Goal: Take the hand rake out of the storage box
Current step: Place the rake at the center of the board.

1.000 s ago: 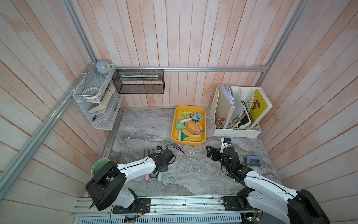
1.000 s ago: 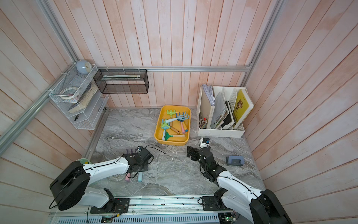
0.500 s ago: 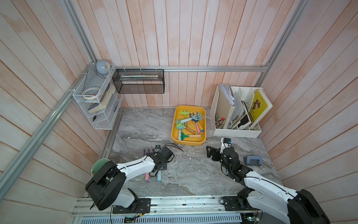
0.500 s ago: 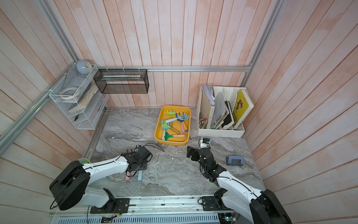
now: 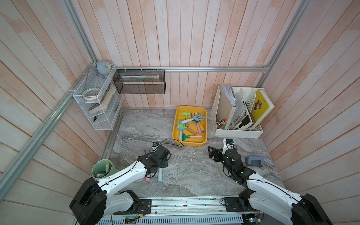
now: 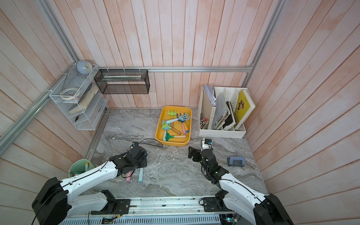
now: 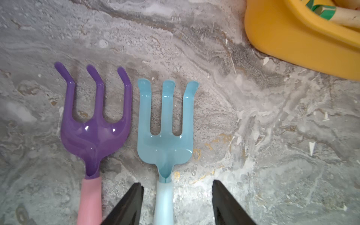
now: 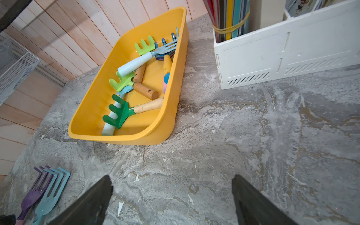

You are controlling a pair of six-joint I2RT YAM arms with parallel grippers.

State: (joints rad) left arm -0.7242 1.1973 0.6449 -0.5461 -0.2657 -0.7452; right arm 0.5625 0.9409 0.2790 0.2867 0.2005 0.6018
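Pale pink plank walls on three sides, a grey marbled bench [image 5: 194, 175] underneath. At twelve o'clock on that bench, hard against the back wall, sits the shallow yellow-orange plastic storage box [image 5: 192, 143]. It's a jumble in there: a dark green rake with a wooden handle [image 8: 120, 114], lime green heads, blue tines. The handles cross each other, so a clean count isn't possible. At three o'clock from the box stands the white perforated file organizer [image 5: 237, 133].

Now the one that matters. The light-blue plastic hand rake [image 7: 165, 140] lies flat on the bench, outside the box, at seven o'clock from it. It is just beside a purple-headed rake with a pink handle [image 7: 93, 132], with only a narrow strip of bench between the heads. Both sets of tines point toward twelve o'clock.

The left fingers [image 7: 130, 204] are spread to either side of the light-blue handle. Bench shows between each finger and the handle, so they grip nothing. Both handles run off the edge of the left wrist view. In both top views the left arm covers the two heads, and little more than the handle ends stick out.

The right fingers [image 8: 93, 202] stand wide apart over bare bench at five o'clock from the box, nothing between them. Only dark, blurred tips show in the right wrist view.

A small grey hole punch lies at three o'clock from the right wrist. A mint-green cup [image 5: 102, 167] sits at nine o'clock from the left arm, partly hidden behind it.
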